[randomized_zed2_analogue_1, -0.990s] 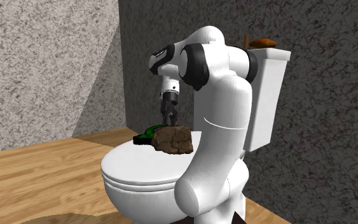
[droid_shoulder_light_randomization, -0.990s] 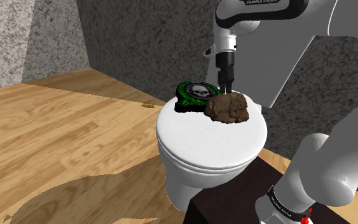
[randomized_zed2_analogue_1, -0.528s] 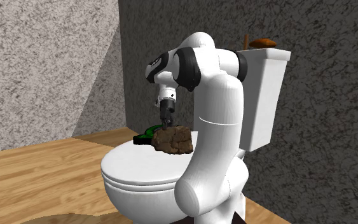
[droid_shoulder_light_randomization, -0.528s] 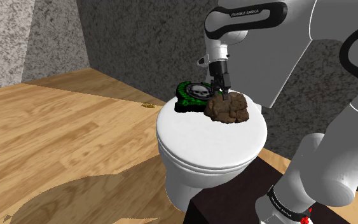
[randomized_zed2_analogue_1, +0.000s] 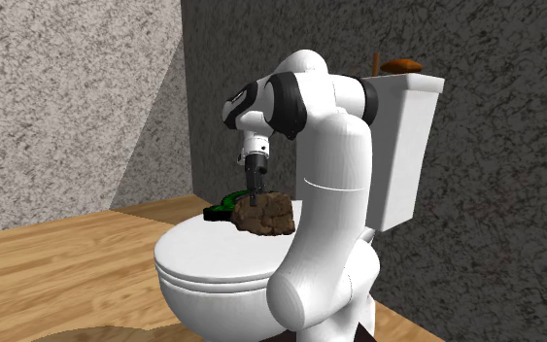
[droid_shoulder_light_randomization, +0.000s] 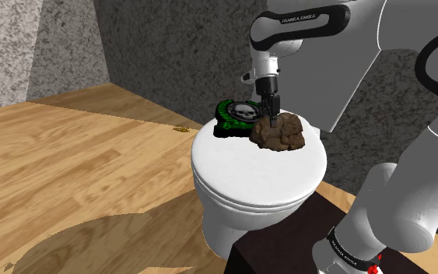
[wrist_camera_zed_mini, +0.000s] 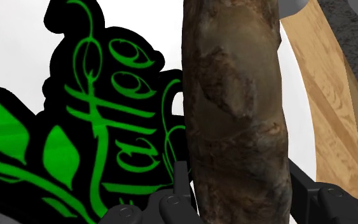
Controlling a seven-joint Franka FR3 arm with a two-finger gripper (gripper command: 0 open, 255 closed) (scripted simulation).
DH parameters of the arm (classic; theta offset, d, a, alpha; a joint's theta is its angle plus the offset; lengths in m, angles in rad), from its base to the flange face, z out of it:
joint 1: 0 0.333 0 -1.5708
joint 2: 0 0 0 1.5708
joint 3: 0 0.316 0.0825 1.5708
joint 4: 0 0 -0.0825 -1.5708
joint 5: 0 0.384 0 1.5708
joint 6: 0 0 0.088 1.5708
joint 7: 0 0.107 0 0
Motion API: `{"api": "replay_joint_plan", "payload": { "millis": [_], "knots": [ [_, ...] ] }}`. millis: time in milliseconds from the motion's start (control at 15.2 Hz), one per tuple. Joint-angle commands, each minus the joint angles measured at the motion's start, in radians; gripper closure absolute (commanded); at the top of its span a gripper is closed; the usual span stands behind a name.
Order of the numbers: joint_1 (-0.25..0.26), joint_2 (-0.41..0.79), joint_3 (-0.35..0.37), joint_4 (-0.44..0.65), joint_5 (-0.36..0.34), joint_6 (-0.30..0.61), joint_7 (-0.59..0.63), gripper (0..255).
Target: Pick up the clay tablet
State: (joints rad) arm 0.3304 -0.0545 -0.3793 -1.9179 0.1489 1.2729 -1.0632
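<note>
Gripper [droid_shoulder_light_randomization: 271, 117] is open around the brown clay tablet [droid_shoulder_light_randomization: 283, 134], fingers [wrist_camera_zed_mini: 176, 191] on both sides. Tablet sits on white toilet lid [droid_shoulder_light_randomization: 248, 171]; black-green sticker [droid_shoulder_light_randomization: 235, 117] touching it at shoulder view's left.

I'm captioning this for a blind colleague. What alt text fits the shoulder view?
A white robot arm points its black gripper straight down onto a lumpy brown tablet lying on a closed white toilet lid, beside a flat black-and-green skull emblem. A wooden floor and speckled grey walls lie beyond.
</note>
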Motion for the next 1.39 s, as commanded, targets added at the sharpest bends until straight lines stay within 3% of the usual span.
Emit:
{"api": "replay_joint_plan", "payload": {
  "millis": [0, 198, 1320],
  "knots": [
    [-0.001, 0.001, -0.001, -0.001, -0.001, 0.000, 0.000, 255],
    [0.000, 0.001, 0.000, 0.001, 0.000, -0.002, 0.002, 255],
    [-0.001, 0.005, -0.002, 0.209, 0.013, -0.204, 0.032, 255]
  ]
}}
